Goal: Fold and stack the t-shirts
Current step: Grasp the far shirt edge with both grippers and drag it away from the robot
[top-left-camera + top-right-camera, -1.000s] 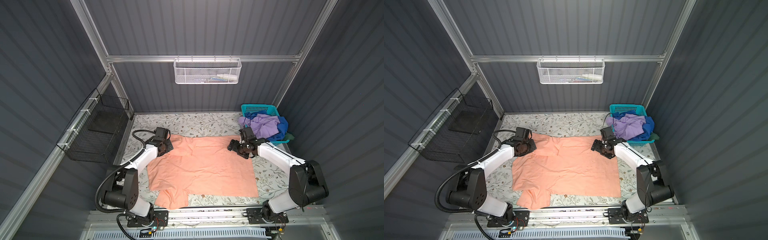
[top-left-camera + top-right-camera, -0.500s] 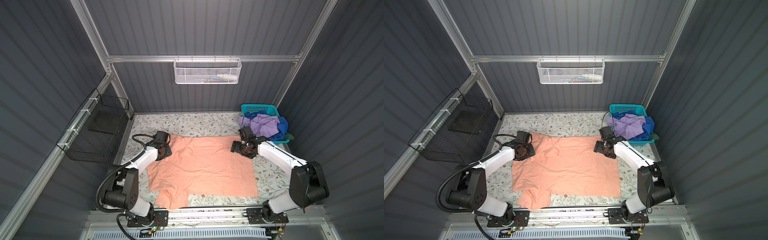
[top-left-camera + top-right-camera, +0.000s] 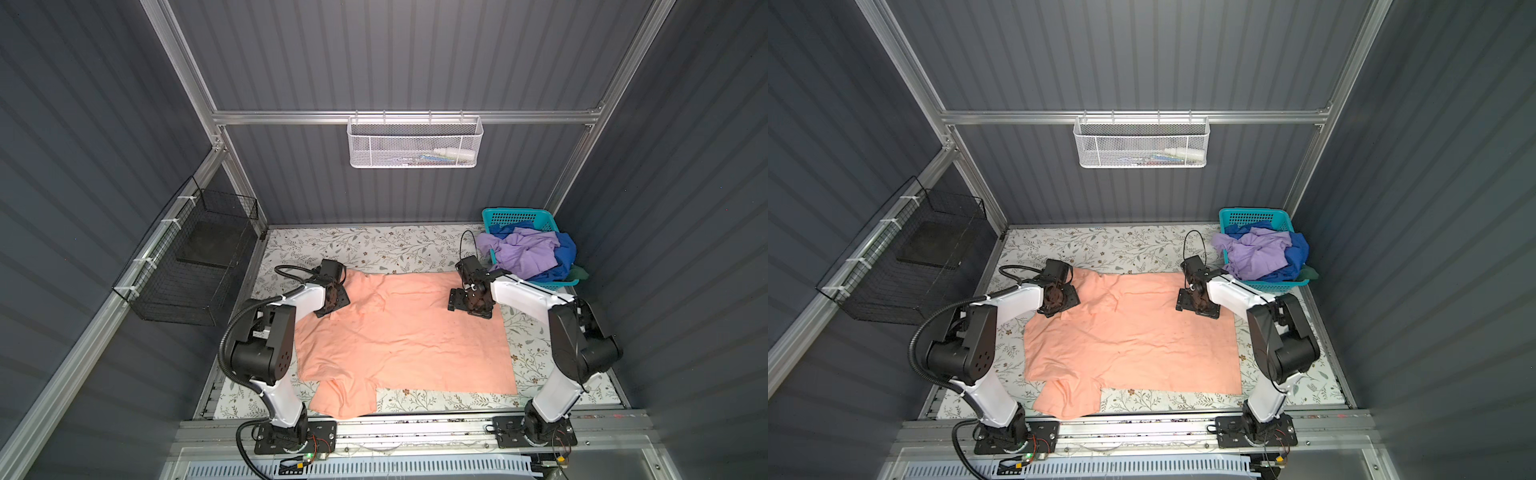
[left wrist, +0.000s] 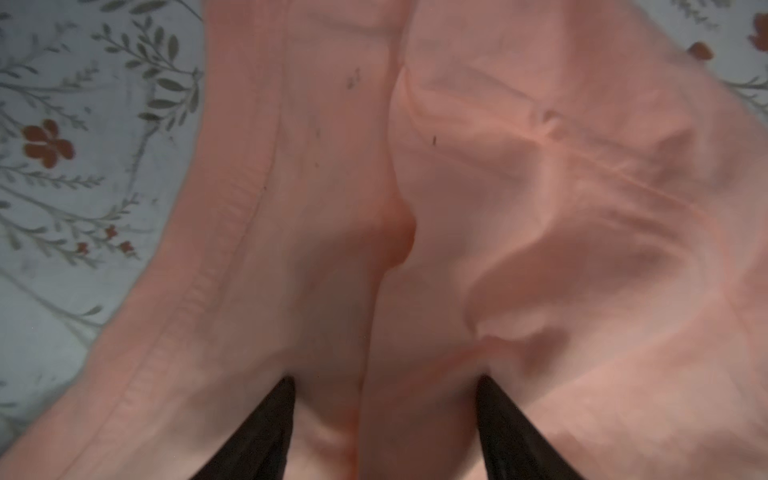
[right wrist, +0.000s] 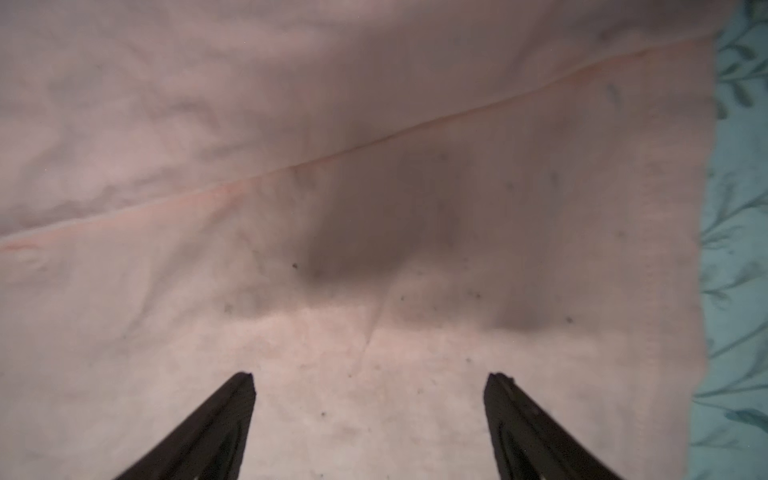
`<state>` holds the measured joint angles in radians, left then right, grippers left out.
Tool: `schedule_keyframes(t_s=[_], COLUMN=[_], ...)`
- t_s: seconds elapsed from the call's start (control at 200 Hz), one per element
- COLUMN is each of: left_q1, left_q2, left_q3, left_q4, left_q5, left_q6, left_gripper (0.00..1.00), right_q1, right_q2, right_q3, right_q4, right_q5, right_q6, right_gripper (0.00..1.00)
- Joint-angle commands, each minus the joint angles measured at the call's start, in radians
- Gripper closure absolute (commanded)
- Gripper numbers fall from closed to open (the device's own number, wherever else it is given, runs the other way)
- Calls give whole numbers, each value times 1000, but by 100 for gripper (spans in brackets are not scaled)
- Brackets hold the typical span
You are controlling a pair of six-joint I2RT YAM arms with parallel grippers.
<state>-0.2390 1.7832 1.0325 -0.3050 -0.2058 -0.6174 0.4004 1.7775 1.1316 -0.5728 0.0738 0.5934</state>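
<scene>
A peach-orange t-shirt point(image 3: 399, 332) point(image 3: 1125, 332) lies spread flat on the floral cloth, plain side up, with one sleeve at the front edge. My left gripper point(image 3: 332, 300) point(image 4: 384, 380) is open just over its far left corner, and a raised crease of the cloth point(image 4: 399, 232) runs between the fingers. My right gripper point(image 3: 469, 305) point(image 5: 370, 376) is open low over the far right part, holding nothing. Lavender point(image 3: 523, 255), royal blue point(image 3: 565, 253) and dark green point(image 3: 579, 273) t-shirts are heaped in the teal basket point(image 3: 519, 216).
The teal basket stands at the back right corner. A black wire basket point(image 3: 199, 257) hangs on the left wall and a white mesh basket point(image 3: 415, 141) on the back rail. Bare floral cloth point(image 3: 374, 245) shows behind the shirt and along its right side.
My left gripper has gone from shut to open, coming down over the shirt's far left corner, and has shifted slightly toward the front. My right gripper stayed open and moved lower.
</scene>
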Motion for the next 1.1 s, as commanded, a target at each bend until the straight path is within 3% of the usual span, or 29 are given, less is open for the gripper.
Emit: schedule_keyframes(t_s=[0.0,0.21,0.61,0.766,1.091], left_q1=[48,111,155,163,239], left_q2=[90,180,355,413,424], left_q3=[18,58,332,426,425], left_q4=[37,74,21,12,26], left_q5=[55,116,113,125,141], left_q6=[-42,-72,-43,-44,-61], left_gripper=[31,33,33,33,33], right_q1=[0,-14,-63,-64,-56], right_q2=[69,215,486,548,669], right_q3=[81,260,678,769,955], right_q4=[8,-27,-182,-223,-300], right_q5=[-26,-52,-89,-98,-108], right_q6=[-19,-57,-98,-97,-109], right_gripper=[11,11,11,11,12])
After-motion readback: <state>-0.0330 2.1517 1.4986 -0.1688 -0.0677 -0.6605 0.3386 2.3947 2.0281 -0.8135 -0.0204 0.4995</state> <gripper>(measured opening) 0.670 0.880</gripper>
